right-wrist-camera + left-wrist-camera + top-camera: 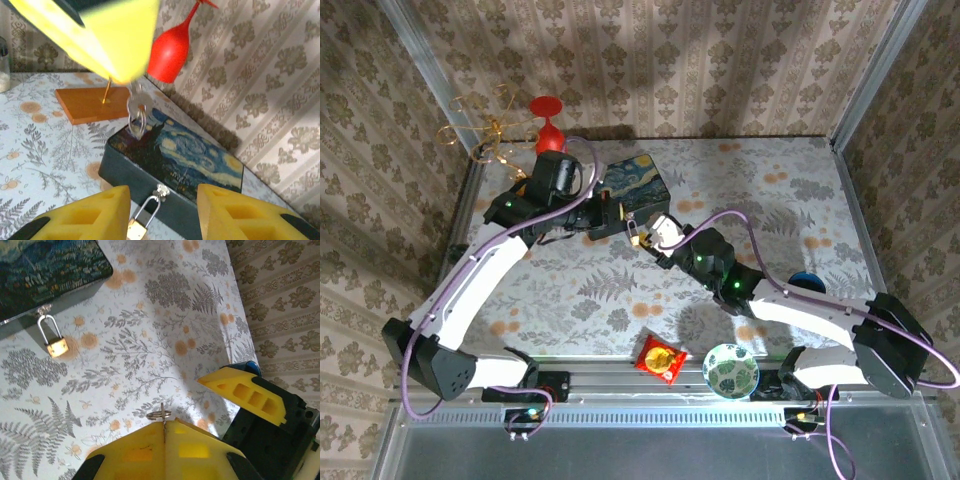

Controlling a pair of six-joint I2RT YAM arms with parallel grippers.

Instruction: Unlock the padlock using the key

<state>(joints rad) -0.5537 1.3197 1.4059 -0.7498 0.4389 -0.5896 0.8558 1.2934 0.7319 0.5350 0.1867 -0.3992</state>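
Left gripper (164, 432) pinches a small silvery key (161, 415); right gripper (162, 210), spread, sits near the tiny brass padlock (56, 346) at the dark blue painted box's (45, 270) six o'clock.

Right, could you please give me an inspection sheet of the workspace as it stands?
Surface: floral cloth, lying flat.
Job's things: padlock hangs closed on the blue box hasp; key pinched in left tool.
Clutter: red glass, wire stand, snack packet, bowl.
Tools: left tool shut on key; right tool open, fingers clear of padlock.
Cables: purple cables loop along both arms.
Surroundings: patterned wallpaper, metal frame posts.
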